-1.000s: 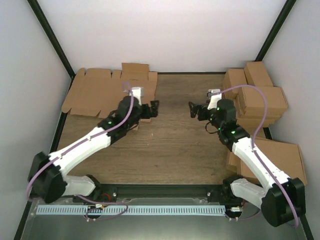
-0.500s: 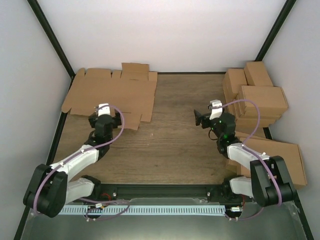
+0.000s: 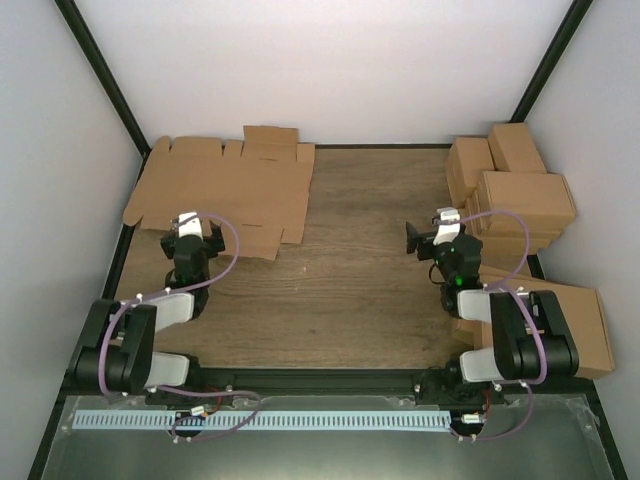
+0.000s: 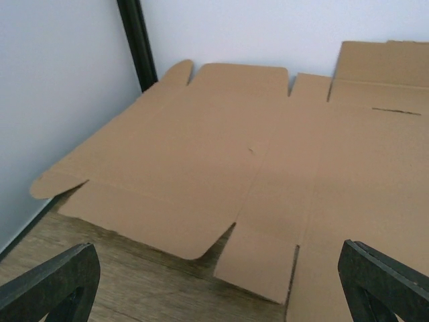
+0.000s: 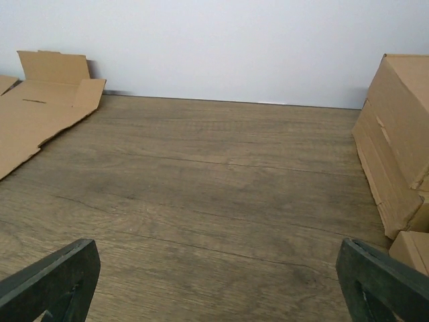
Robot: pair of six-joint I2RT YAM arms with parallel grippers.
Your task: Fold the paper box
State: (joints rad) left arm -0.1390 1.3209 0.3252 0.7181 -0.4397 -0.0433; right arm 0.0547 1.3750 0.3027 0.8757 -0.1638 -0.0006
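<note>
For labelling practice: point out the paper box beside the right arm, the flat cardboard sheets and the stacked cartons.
paper box (image 3: 592,325), top view, its lid.
flat cardboard sheets (image 3: 225,190), top view, main panel.
stacked cartons (image 3: 522,200), top view, largest carton's top.

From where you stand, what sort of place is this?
Likely a robot test cell for packing work: left arm and right arm on a wooden table, the paper box lying flat far left, closed cartons stacked right.

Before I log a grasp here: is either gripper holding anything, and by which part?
Nothing is held. The left gripper stands open facing the flat paper box; the right gripper stands open over the wooden table.
</note>
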